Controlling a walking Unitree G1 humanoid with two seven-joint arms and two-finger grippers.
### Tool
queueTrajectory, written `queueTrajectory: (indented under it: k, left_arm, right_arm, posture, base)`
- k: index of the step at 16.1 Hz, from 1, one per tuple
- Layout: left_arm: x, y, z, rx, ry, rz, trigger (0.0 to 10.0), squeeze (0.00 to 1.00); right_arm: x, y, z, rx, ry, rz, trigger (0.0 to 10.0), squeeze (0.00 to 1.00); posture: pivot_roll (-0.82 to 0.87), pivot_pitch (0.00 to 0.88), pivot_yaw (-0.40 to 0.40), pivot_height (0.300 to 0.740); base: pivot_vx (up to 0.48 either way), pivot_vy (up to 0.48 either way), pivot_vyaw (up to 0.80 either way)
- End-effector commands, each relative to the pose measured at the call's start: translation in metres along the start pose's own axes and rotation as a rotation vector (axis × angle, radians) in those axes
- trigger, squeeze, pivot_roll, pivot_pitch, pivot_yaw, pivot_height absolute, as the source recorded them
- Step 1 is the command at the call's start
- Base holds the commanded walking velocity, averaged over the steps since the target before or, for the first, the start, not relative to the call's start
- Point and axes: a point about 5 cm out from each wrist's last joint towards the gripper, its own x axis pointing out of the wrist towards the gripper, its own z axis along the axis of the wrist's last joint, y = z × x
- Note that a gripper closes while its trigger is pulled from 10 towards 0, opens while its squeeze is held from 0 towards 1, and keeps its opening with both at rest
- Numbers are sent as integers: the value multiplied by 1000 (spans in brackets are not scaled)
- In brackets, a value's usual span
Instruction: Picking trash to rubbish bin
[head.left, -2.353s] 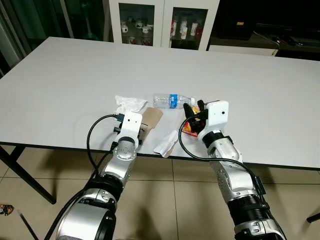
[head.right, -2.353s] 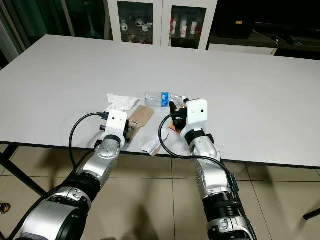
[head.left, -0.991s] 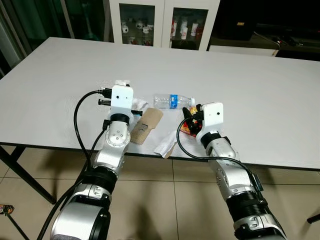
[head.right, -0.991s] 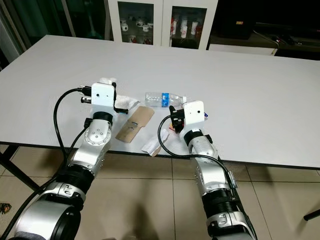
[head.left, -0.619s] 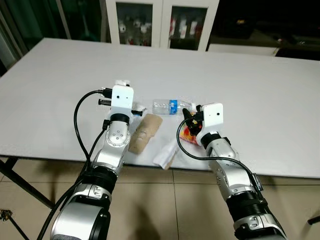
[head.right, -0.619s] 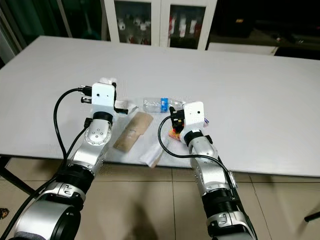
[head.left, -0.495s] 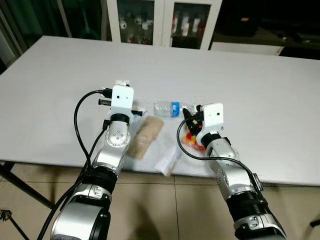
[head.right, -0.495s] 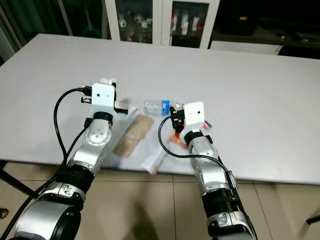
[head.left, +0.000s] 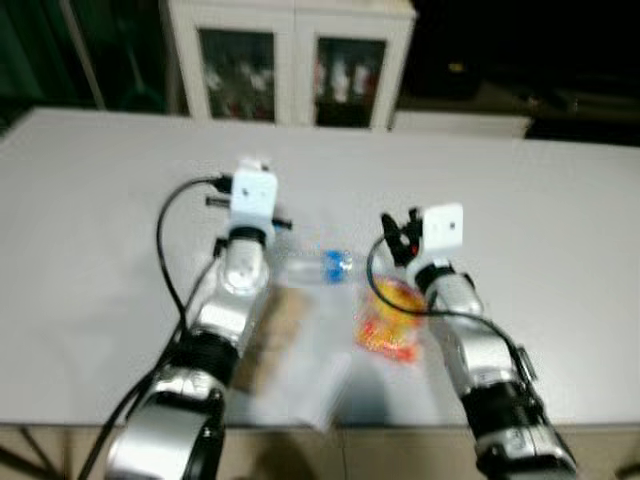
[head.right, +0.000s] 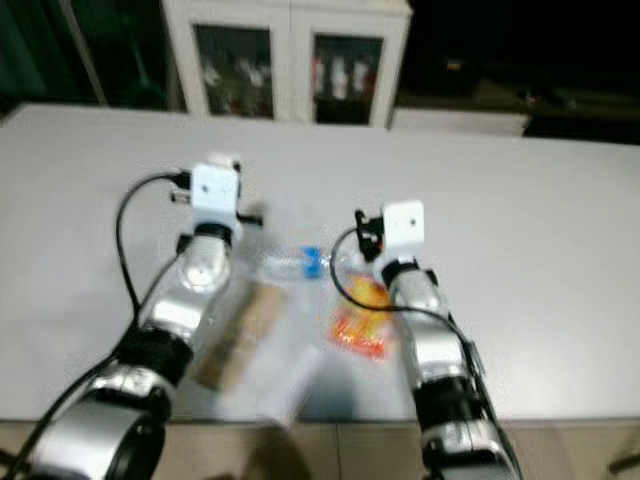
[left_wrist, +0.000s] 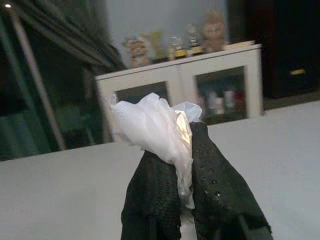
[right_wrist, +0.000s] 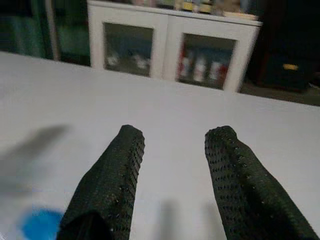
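Holding, left gripper (left_wrist: 175, 165): a crumpled piece of thin white plastic trash (left_wrist: 155, 127) is pinched between its two black dotted fingers (left_wrist: 150, 195), raised above the table's (head.left: 90, 220) middle.
Right gripper (right_wrist: 172, 150): its two black bumpy fingers (right_wrist: 110, 175) are spread apart with nothing between them, held above the table near the bottle.
Bottle (head.left: 320, 266): one clear plastic bottle with a blue label is laid on its side, between the two arms.
Snack wrapper (head.left: 390, 318): one shiny orange and yellow wrapper, flat and crinkly, is seen just beside the right arm, toward the near edge.
Brown paper (head.right: 240, 335): one long flat piece is seen by the left arm, near the front edge.
White paper (head.right: 290, 385): one blurred pale piece is seen at the near edge.
Table: smooth, flat and white.
Cabinet (head.left: 290, 60): white, with two glass doors, behind the far edge.
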Motion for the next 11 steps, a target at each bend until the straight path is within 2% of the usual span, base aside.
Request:
queueTrajectory:
  k: [1, 5, 6, 7, 11]
  left_arm:
    - [0, -4, 4, -24, -15, -18, 10000, 0]
    - [-1, -6, 4, -34, -20, -23, 10000, 0]
    - [-1, -6, 4, -34, -18, -22, 10000, 0]
    - [-1, -5, 3, -33, -15, -21, 10000, 0]
    - [-1, -3, 2, -37, -11, -15, 10000, 0]
  right_arm:
    - [2, -1, 4, -8, -10, 9, 10000, 0]
    - [2, -3, 5, -1, -12, 11, 10000, 0]
    - [2, -4, 5, 0, -13, 9, 10000, 337]
    - [2, -4, 5, 4, -11, 8, 10000, 1000]
    - [2, -5, 7, 16, -17, 26, 10000, 1000]
  posture:
    - [-1, 7, -56, 740]
    - [-1, 6, -56, 740]
    - [-1, 6, -56, 740]
    - [0, 8, -58, 740]
    - [-2, 11, -62, 740]
  base:
    - [0, 0, 0]
    - [0, 0, 0]
    - [0, 0, 0]
    - [0, 0, 0]
    - [0, 0, 0]
